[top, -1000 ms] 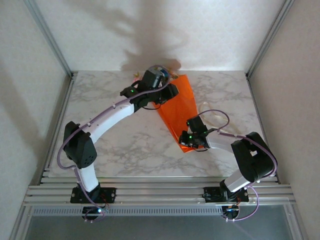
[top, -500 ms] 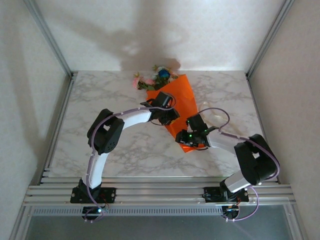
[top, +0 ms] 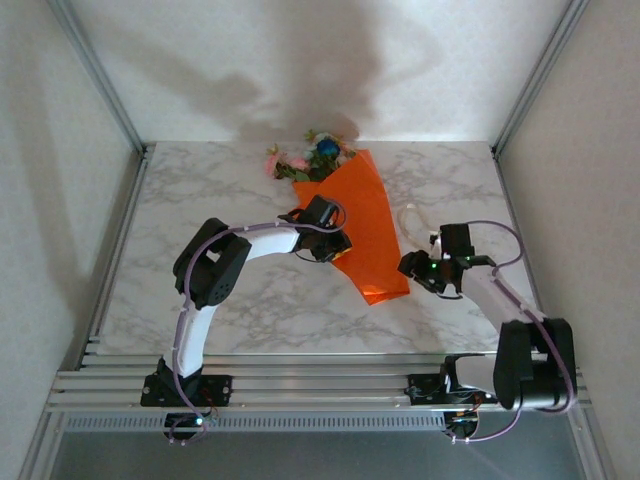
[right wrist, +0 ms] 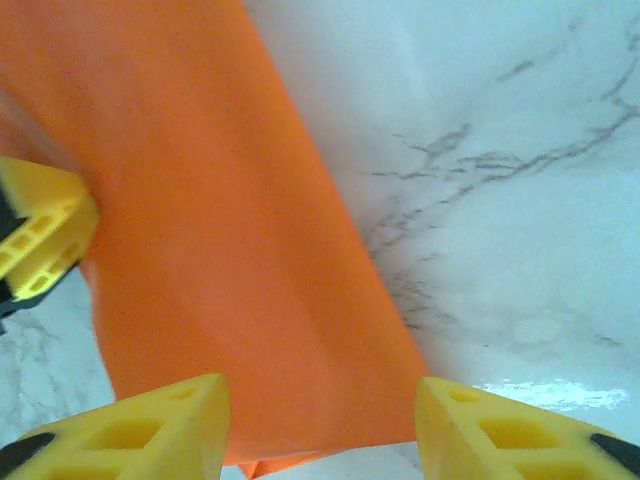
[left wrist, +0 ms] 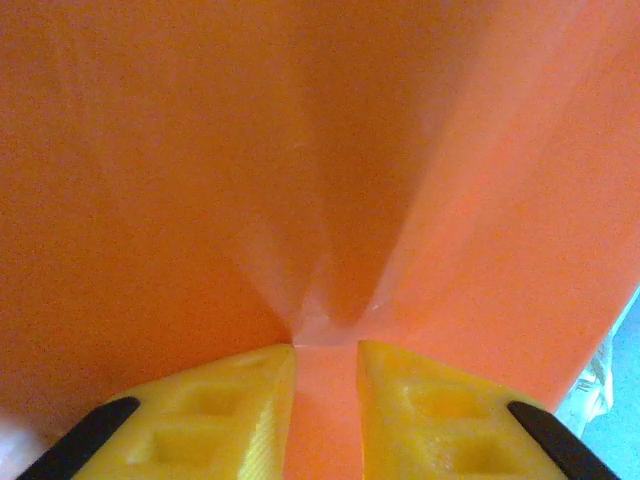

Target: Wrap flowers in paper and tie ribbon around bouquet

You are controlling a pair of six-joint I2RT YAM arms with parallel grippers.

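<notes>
Orange paper (top: 372, 220) lies rolled round the flowers (top: 300, 160), blooms toward 12 o'clock; the left gripper (left wrist: 325, 400) pinches a fold at its waist; the right gripper (right wrist: 320, 425) stands wide and empty at 3 o'clock. Held by one thin pinch, the paper may spring open, or tear if tugged.

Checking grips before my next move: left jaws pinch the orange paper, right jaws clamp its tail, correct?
Not quite. The jaws of the right gripper stand open, clamping nothing; the right wrist view shows it. The left gripper does pinch the paper.
</notes>
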